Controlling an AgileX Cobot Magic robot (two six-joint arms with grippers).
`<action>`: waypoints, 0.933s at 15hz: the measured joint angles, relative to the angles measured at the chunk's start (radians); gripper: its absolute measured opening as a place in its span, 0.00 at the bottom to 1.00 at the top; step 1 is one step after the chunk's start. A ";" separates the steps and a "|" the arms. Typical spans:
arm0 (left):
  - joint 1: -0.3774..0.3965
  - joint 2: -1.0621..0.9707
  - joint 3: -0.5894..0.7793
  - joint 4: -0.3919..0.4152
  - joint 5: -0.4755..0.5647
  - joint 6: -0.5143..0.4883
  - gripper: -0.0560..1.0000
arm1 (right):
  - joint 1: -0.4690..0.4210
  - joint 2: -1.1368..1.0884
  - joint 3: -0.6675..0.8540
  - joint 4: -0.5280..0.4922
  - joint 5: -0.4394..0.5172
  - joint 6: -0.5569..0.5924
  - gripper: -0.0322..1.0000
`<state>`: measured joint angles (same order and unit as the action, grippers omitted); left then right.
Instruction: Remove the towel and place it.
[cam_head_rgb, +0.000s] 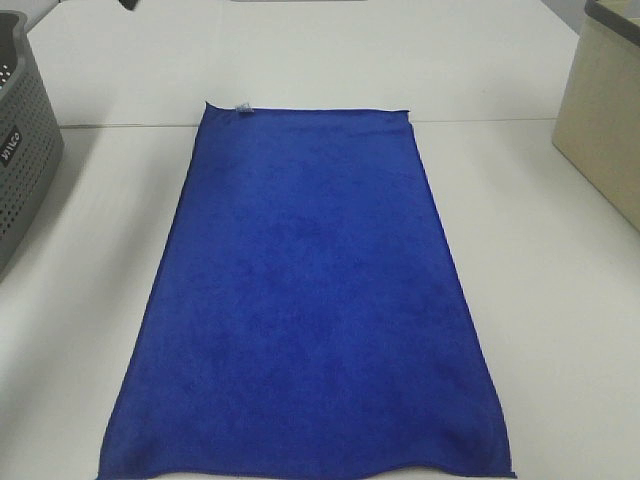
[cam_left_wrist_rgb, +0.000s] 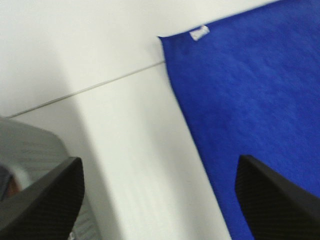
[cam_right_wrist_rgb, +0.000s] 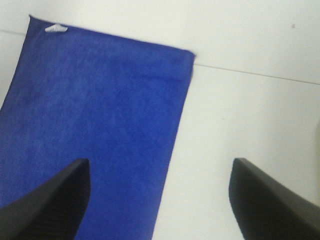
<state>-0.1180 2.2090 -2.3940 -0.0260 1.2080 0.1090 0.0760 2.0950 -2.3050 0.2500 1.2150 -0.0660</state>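
The royal-blue towel (cam_head_rgb: 310, 300) lies flat and spread out lengthwise on the white table, its small white tag (cam_head_rgb: 242, 108) at the far left corner. Only the dark tip of a gripper shows at the top left edge of the exterior high view. In the left wrist view my left gripper (cam_left_wrist_rgb: 160, 200) is open and empty above the towel's left edge (cam_left_wrist_rgb: 250, 100); the tag (cam_left_wrist_rgb: 199, 33) shows there too. In the right wrist view my right gripper (cam_right_wrist_rgb: 160, 200) is open and empty above the towel's right edge (cam_right_wrist_rgb: 100, 125), with the tag (cam_right_wrist_rgb: 55, 28) at the far corner.
A grey perforated basket (cam_head_rgb: 22, 140) stands at the table's left edge and shows in the left wrist view (cam_left_wrist_rgb: 35, 155). A beige box (cam_head_rgb: 605, 110) stands at the right. A seam (cam_head_rgb: 120, 125) crosses the white table at the towel's far end.
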 joint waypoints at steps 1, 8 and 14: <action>0.052 -0.023 0.000 0.004 0.001 -0.031 0.79 | -0.035 -0.025 0.000 0.002 0.001 0.019 0.76; 0.213 -0.311 0.330 -0.120 0.002 -0.006 0.79 | -0.091 -0.354 0.383 -0.025 0.001 0.018 0.76; 0.213 -0.956 1.073 -0.017 0.008 0.003 0.79 | -0.088 -1.075 1.144 -0.026 0.003 0.017 0.76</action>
<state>0.0950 1.2530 -1.3210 -0.0430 1.2160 0.1120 -0.0120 1.0200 -1.1610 0.2240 1.2180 -0.0490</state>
